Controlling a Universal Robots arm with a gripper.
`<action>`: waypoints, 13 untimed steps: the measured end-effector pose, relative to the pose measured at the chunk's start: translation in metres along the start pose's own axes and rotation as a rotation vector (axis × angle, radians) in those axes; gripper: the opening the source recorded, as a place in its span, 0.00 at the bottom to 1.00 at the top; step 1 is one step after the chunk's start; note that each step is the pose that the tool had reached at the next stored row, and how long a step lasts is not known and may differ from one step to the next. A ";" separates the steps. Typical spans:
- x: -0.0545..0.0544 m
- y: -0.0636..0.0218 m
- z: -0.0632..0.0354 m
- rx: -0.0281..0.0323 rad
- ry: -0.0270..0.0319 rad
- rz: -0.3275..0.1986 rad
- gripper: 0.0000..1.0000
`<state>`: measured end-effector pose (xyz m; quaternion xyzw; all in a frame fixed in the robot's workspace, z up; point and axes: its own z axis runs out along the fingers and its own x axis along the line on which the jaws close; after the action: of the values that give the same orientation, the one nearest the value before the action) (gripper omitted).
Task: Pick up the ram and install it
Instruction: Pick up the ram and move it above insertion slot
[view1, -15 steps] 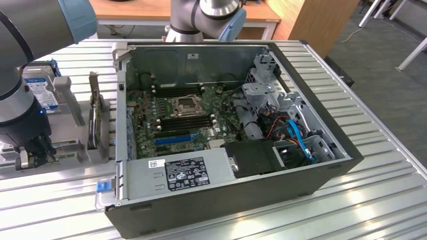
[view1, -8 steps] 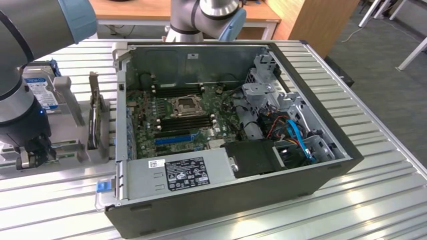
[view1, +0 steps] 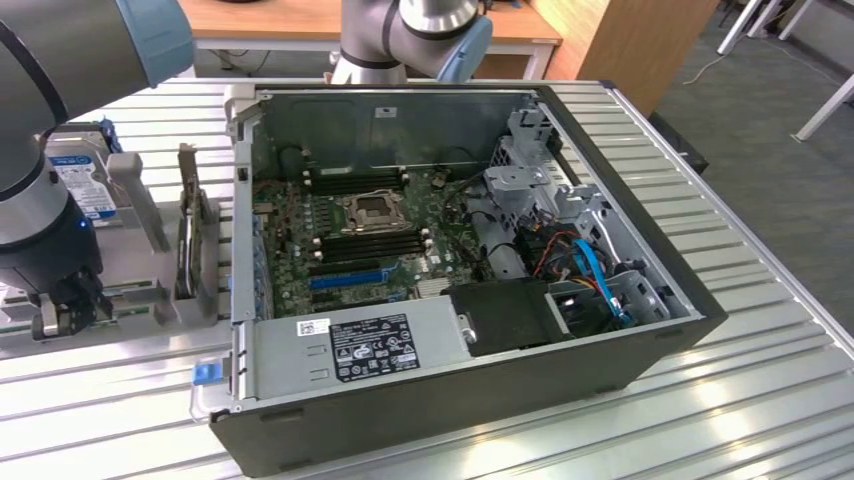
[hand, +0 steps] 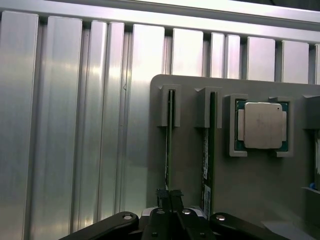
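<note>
The exterior view looks down at a slant, from some way off, onto the computer case (view1: 467, 260) and slatted table (view1: 747, 400). The wrist view faces down at a slant past the gripper (hand: 169, 194), close over the grey holder (hand: 260, 190), which both views share.

An open black computer case (view1: 534, 400) stands on a ribbed aluminium table (view1: 774, 400); a grey plastic holder (hand: 250, 185) cradles seemingly a square silver processor (hand: 263, 125).

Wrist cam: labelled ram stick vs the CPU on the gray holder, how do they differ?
The labelled ram stick stands on edge in a slot; the CPU lies flat, silver lid facing the camera. The ram stick is long and thin; the CPU is squarish. Both have green boards and sit in the gray holder.
</note>
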<state>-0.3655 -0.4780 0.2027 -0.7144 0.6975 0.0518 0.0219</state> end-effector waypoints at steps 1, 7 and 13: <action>0.000 0.0000 -0.0001 0.0002 0.0000 0.003 0.11; 0.000 0.0000 0.0000 0.0017 -0.0007 0.017 0.11; 0.000 0.0001 -0.0006 0.0020 -0.0008 0.018 0.11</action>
<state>-0.3656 -0.4781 0.2032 -0.7082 0.7037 0.0516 0.0225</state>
